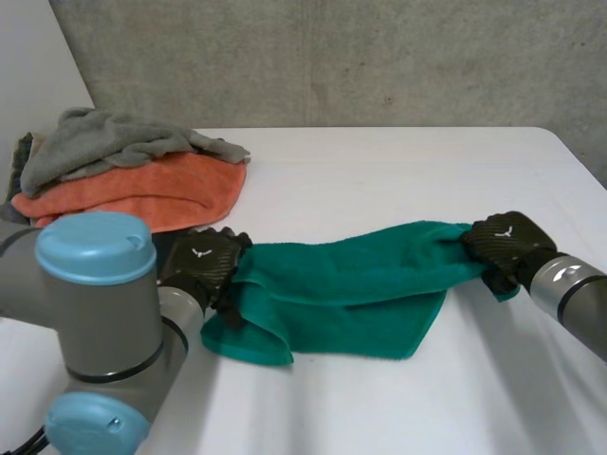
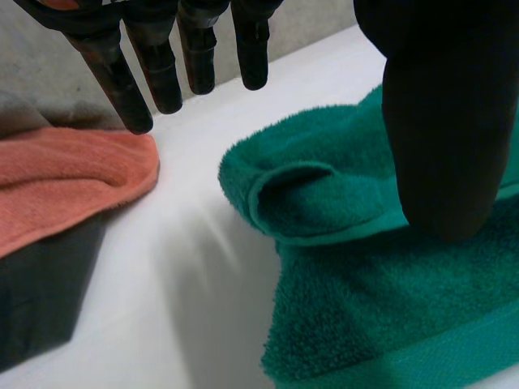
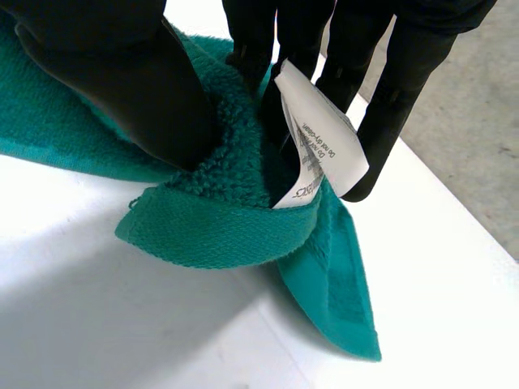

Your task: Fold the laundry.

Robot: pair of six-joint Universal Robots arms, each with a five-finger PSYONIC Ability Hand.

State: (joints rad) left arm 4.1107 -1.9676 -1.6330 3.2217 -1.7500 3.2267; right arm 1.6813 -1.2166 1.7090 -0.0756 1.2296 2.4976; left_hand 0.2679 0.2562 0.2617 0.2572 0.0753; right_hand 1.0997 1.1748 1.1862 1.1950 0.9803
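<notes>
You're spreading the towel (image 1: 360, 275)
Right hand (image 1: 503, 245) is pinching its 3 o'clock corner — left hand (image 1: 201, 265), straight-fingered at 9, is needing a grip.

Soft, even light falls bright on the white table (image 1: 379, 171), while the far wall (image 1: 332, 57) stays a duller grey. The green towel (image 1: 351, 284) throws a faint, soft-edged shadow along its near edge. Its white label (image 3: 320, 138) shines pale.

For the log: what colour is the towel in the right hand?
Plain teal green; the towel shows best in the head view.
</notes>
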